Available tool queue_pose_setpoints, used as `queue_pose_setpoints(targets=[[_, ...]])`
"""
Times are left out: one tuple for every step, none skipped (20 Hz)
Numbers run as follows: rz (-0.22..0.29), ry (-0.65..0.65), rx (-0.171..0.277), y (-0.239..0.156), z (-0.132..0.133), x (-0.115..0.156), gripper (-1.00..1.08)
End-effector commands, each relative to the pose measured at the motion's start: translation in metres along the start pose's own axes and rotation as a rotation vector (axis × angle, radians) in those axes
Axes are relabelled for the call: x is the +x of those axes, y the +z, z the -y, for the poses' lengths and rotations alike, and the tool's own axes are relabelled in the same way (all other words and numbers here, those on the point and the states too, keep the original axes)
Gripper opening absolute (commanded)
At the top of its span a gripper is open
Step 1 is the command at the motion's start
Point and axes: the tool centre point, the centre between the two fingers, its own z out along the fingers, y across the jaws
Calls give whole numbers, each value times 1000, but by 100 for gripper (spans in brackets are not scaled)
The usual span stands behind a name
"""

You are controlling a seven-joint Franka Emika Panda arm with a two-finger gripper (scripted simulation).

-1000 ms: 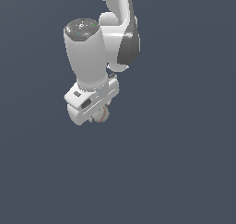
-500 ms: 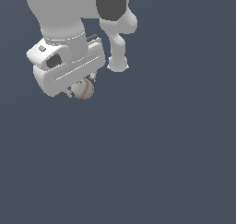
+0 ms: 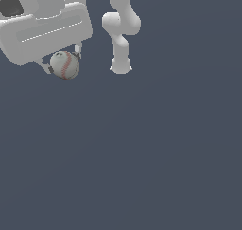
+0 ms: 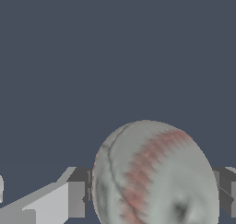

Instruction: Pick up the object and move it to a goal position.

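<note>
Arm with baseball, held aloft over plain dark ground.

Ground [image 3: 156, 158]: bare and wide open below and toward the exterior view's right of the arm [image 3: 120, 30]. Gripper [image 3: 64, 63]: closed on the baseball [image 3: 65, 65], fingers [image 4: 76, 197] pressed to both its sides. Change: gripper and ball now nearer the exterior view's upper left corner, looming larger than half a second ago.

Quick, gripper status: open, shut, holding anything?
Gripper: shut on the baseball, one finger on each side of it in the wrist view.
</note>
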Motion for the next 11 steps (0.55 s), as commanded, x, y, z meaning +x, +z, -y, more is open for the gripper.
queue_pose_setpoints(targets=[[0, -1, -1, -14, -2, -5, -100], [0, -1, -1, -18, -3, -7, -100], [0, -1, -1, -21, -4, -8, -100], [0, 0, -1, -24, -5, -9, -100], [0, 0, -1, -26, -5, -10, -100], [0, 0, -1, -28, -6, -10, -100], [0, 0, -1, -29, -6, -11, -100], [0, 0, -1, -30, -6, -11, -100], [0, 0, -1, -31, -7, -11, -100], [0, 0, -1, -31, -7, -12, -100], [0, 0, -1, -31, -7, -12, -100]])
